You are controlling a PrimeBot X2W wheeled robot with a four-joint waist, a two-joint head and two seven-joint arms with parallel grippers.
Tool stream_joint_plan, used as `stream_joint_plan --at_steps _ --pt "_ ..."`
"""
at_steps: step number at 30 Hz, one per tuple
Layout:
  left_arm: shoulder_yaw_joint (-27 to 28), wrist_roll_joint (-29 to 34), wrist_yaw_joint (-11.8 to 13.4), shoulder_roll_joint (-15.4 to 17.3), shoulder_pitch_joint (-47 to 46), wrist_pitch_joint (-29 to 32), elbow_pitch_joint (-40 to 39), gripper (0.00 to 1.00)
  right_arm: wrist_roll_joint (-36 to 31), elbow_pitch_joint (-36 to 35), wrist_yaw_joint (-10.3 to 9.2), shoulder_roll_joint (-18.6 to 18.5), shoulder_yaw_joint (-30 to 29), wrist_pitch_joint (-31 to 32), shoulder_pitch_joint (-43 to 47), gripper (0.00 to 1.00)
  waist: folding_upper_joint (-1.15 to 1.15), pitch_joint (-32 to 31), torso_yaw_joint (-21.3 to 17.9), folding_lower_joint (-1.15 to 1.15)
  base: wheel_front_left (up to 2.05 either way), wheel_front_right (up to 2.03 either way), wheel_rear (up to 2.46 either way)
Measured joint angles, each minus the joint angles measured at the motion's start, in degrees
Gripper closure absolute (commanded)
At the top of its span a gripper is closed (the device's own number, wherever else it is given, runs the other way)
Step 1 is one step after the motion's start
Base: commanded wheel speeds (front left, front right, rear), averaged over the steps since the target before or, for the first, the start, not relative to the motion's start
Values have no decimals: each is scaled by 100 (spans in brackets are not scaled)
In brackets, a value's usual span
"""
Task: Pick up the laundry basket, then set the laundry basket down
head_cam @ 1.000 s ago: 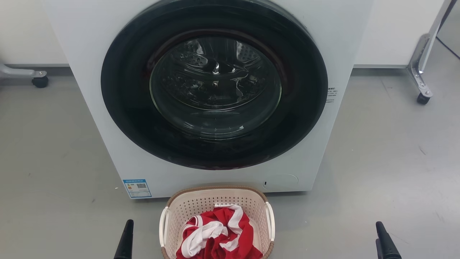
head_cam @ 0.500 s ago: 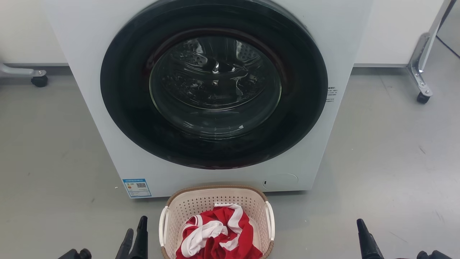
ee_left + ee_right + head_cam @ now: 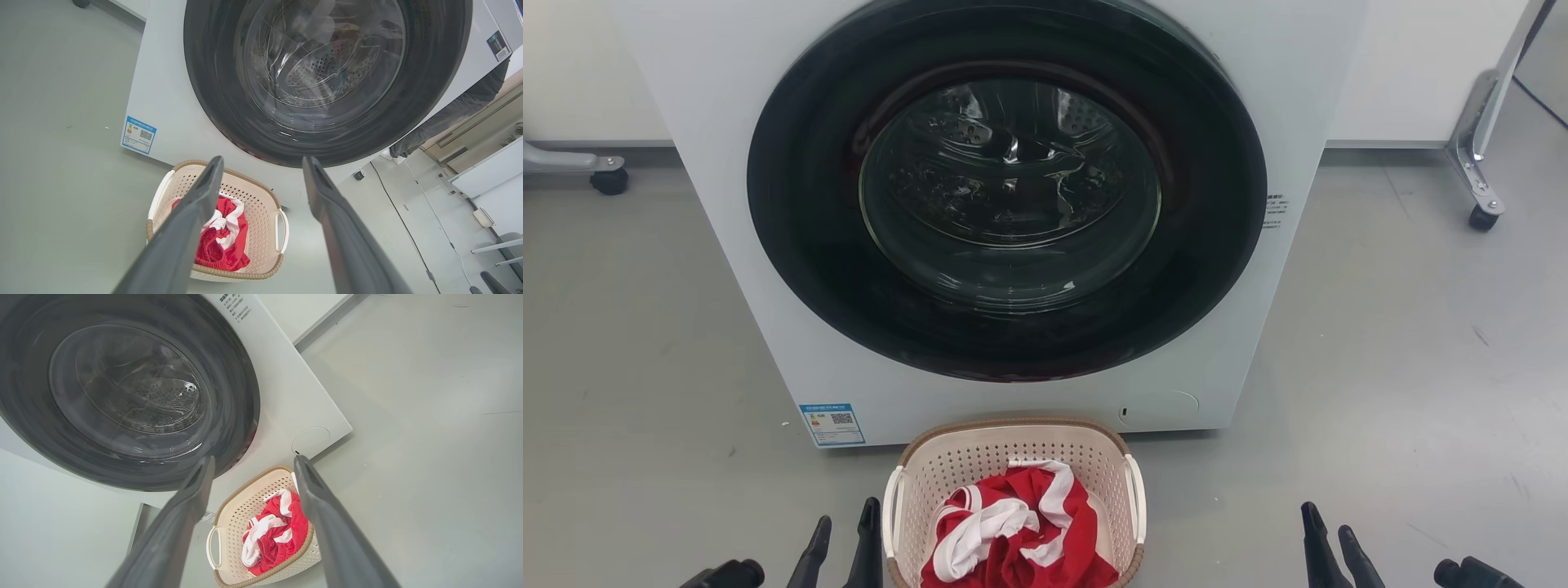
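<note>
Blue QR-code label (image 3: pixel 832 424) on washer (image 3: pixel 1298 98), print seemingly illegible

**Laundry area staged in what appears to be a lab or test room.** A white front-loading washer (image 3: pixel 1013 188) stands alone on a bare grey floor (image 3: pixel 1421 367) against a plain white wall (image 3: pixel 1421 65). Castored metal frames (image 3: pixel 1470 155) flank it. A laundry basket (image 3: pixel 1013 453) holding red-and-white cloth (image 3: pixel 1021 531) sits before the door.

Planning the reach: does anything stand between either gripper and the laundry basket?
Nothing visible does. Bare floor separates the right gripper from the laundry basket; the left gripper sits close beside it. The washer stands beyond.
</note>
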Motion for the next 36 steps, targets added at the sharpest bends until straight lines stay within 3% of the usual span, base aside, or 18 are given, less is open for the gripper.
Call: stream_joint_plan --at_steps 36 --pt "-660 3009 483 27 229 -755 -165 0 -2859 -186 -497 -20 849 -736 110 0 0 78 -6 0 0 0 0"
